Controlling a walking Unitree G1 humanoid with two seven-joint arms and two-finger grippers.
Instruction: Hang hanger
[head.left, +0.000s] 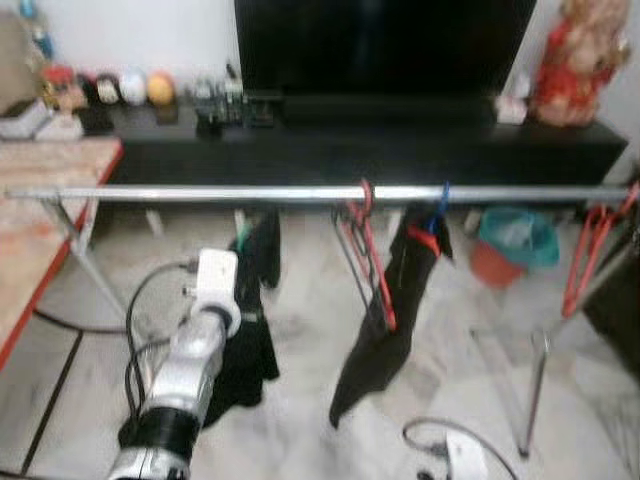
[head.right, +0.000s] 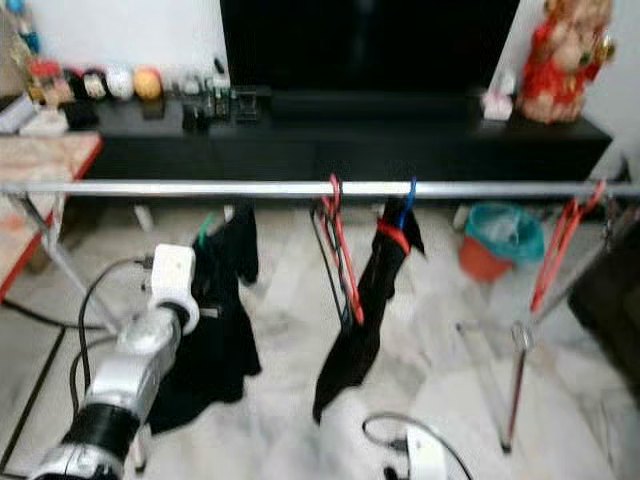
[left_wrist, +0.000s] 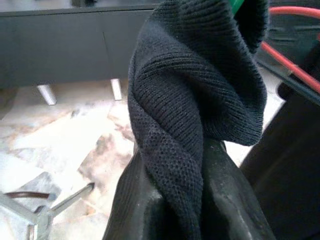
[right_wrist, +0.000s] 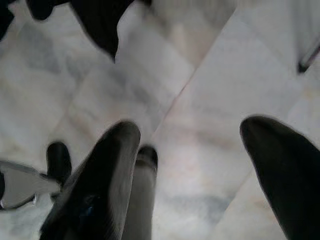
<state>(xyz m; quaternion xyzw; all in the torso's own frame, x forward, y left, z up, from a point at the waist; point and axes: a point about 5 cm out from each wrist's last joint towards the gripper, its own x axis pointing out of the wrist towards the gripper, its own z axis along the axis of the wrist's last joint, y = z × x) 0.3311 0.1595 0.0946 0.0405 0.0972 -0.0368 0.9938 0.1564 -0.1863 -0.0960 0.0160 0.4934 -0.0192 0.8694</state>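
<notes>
Holding the black cloth (left_wrist: 195, 115) tight, left gripper (left_wrist: 190, 200) | rail (head.left: 300, 194) lies above, running side to side | right gripper (right_wrist: 200, 165) spread wide, over floor (right_wrist: 200, 90)

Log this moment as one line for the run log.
left gripper: shut on black garment, green hanger below rail | right gripper: open, idle over floor | hang: not yet done

Silver left arm (head.left: 185, 375) with black cuff, white wrist block and looping black cable (head.left: 140, 300).

Silver rail (head.left: 250, 194), red hangers (head.left: 368, 250), black garments (head.left: 385, 330)
</notes>
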